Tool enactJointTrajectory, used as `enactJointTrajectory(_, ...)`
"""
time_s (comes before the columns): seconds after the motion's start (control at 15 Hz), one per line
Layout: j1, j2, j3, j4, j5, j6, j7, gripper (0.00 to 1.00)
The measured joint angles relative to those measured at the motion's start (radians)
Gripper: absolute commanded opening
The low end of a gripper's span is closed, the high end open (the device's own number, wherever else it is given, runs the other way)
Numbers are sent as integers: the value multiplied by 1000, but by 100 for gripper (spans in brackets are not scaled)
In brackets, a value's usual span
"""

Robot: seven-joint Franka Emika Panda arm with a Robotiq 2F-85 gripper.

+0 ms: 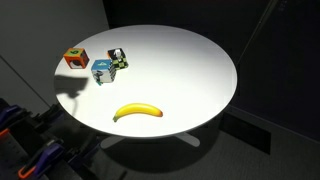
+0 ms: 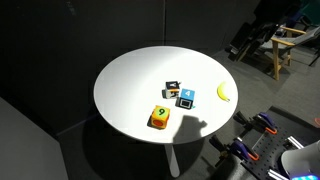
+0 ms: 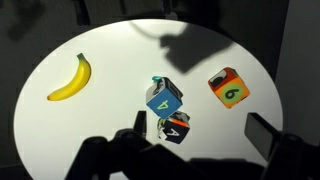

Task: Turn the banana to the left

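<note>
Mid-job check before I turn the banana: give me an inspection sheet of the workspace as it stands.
Surface: round white table, partly crossed by the arm's shadow.
Job's things: banana lies flat near the table edge, apart from the cubes, nothing touching it.
Clutter: orange cube, blue cube and black-and-white cube; the last two sit close together.
Gripper: gripper hovers above the table, away from the banana; fully open.
Cables: nothing seen.
Surroundings: dark walls and floor; wooden chair beyond the table.
</note>
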Motion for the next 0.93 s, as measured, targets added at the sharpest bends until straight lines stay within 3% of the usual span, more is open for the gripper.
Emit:
enactJointTrajectory(0.53,-194,18,-56,1,-41,32,171,100)
enactJointTrajectory(0.93,-287,113,-102,2,-46,88,241,100)
